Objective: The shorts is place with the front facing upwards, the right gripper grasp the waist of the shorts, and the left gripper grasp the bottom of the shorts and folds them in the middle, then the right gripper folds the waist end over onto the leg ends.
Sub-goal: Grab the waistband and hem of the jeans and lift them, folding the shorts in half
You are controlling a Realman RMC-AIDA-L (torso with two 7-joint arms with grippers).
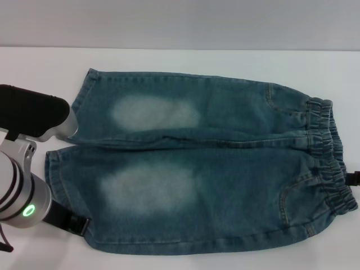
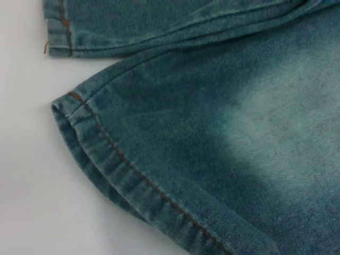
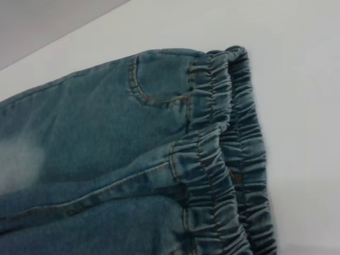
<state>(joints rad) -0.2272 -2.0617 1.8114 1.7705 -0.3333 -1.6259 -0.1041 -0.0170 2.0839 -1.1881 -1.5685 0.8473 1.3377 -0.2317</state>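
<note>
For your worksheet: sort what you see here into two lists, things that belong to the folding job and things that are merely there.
Belongs to the job:
the shorts, flat, front up
the waist
the leg ends
the left gripper, beside the near hem
the right gripper, by the waist

Merely there:
white table
</note>
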